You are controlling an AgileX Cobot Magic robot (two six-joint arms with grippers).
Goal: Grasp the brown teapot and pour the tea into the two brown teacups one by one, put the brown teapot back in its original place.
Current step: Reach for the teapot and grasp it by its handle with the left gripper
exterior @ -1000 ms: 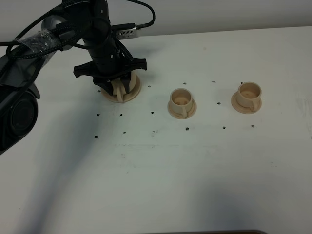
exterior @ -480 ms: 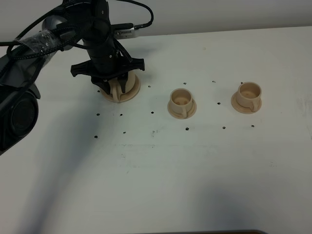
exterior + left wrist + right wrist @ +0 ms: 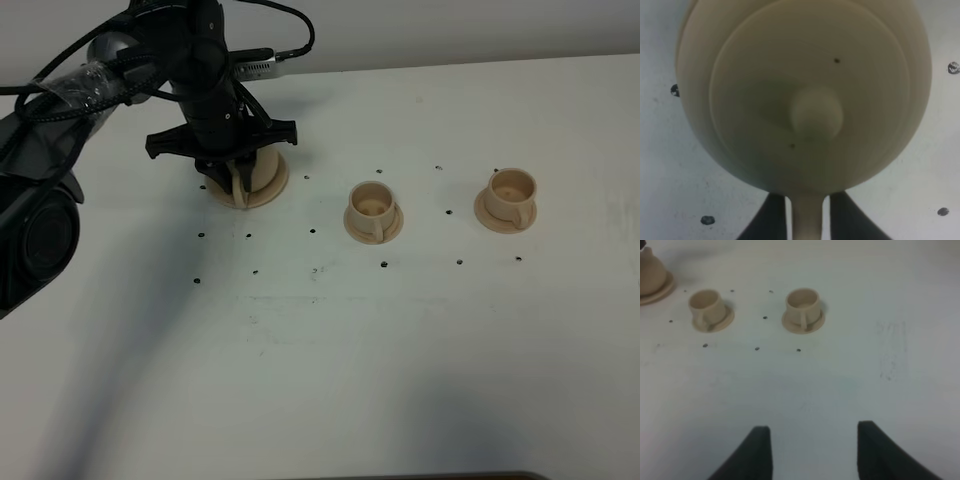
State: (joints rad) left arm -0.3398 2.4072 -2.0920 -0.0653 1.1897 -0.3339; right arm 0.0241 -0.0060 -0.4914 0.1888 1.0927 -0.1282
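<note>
The brown teapot (image 3: pixel 262 168) sits on its wide round saucer (image 3: pixel 272 190) at the back left. My left gripper (image 3: pixel 238 184) hangs right over it. In the left wrist view the knobbed lid (image 3: pixel 816 112) fills the frame, and the loop handle (image 3: pixel 807 217) stands between my two dark fingers (image 3: pixel 769 222), not yet pinched. The two brown teacups (image 3: pixel 372 205) (image 3: pixel 511 190) stand upright on small saucers to the right, and both look empty. My right gripper (image 3: pixel 815 450) is open and empty above bare table, with the cups (image 3: pixel 707 305) (image 3: pixel 802 302) far from it.
The white table (image 3: pixel 380 330) bears small black marker dots around the crockery. The left arm's black links and cables (image 3: pixel 90 80) cover the back left corner. The table's far edge runs just behind the teapot.
My left gripper's fingers have closed in on the teapot's handle. The teapot stays on its saucer and the cups have not moved.
</note>
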